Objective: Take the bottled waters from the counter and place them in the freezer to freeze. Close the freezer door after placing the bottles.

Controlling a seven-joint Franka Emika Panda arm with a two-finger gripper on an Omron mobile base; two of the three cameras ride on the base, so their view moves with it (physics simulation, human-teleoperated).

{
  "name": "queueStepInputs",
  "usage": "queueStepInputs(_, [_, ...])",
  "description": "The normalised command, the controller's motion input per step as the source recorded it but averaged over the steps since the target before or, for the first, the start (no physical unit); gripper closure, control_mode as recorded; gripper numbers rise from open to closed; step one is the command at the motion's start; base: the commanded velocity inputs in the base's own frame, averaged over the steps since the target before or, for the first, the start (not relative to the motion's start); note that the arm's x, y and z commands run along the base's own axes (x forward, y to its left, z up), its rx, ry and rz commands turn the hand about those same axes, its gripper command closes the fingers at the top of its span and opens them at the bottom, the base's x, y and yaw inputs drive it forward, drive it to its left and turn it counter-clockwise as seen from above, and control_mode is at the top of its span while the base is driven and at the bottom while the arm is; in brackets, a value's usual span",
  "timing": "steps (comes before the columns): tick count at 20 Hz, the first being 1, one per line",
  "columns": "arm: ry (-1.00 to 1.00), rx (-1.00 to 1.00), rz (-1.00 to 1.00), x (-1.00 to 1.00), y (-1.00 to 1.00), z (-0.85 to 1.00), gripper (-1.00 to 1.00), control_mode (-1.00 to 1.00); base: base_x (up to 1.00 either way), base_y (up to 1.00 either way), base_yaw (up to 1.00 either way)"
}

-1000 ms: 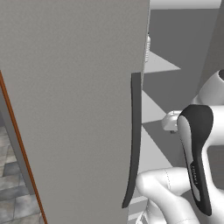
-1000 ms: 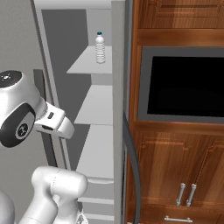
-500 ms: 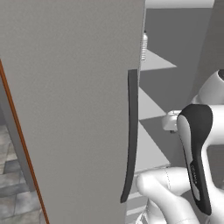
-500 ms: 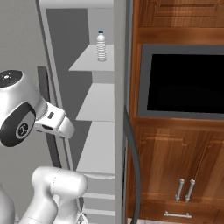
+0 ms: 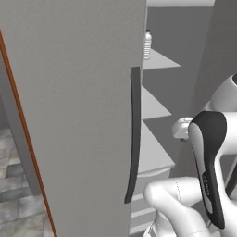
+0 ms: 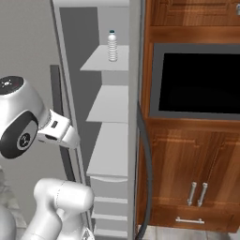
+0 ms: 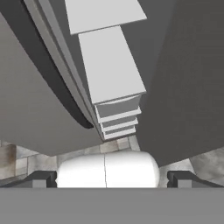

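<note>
One bottled water [image 6: 112,46] was seen standing upright on the top shelf [image 6: 101,60] of the freezer [image 6: 89,33], nearer the front edge than the rear wall. Its teal-blue cap and white label band were made out, but no writing on the label could be read; the print was too small. In the left base view the same bottle [image 5: 147,45] was almost wholly in view beside the edge of the freezer door [image 5: 74,102], most of its ribbed body and cap being exposed.

The freezer door was found standing open, its plain grey face taking up most of the left base view, with the long dark bar handle [image 5: 133,134] running down it. Pale shelves were stepped below the bottle's shelf, and drawer fronts [image 6: 110,201] were noted at the bottom of the compartment. No brand marks were found on the appliance.

To the right, a black wall oven [image 6: 197,82] set in brown wooden cabinetry [image 6: 197,183] was recorded, cut off at the frame edge.

The gripper [image 7: 112,178] was seen from the hand view, pointing down past the door's lower edge toward tiled floor [image 7: 205,164]. The fingertips [image 7: 41,178] were spread wide apart and nothing was held between them.
</note>
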Motion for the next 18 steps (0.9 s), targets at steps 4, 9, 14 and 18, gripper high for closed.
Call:
queueStepInputs(4, [0.00, 0.00, 0.00, 0.00, 0.00, 0.00, -1.00, 1.00, -0.22, 0.67, 0.08])
queueStepInputs(9, [0.00, 0.00, 0.00, 0.00, 0.00, 0.00, -1.00, 1.00, -0.15, 0.88, 0.08])
queueStepInputs(14, [0.00, 0.00, 0.00, 0.00, 0.00, 0.00, -1.00, 1.00, -0.03, 0.99, 0.14])
queueStepInputs(18, [0.00, 0.00, 0.00, 0.00, 0.00, 0.00, -1.00, 1.00, 0.00, 0.99, 0.20])
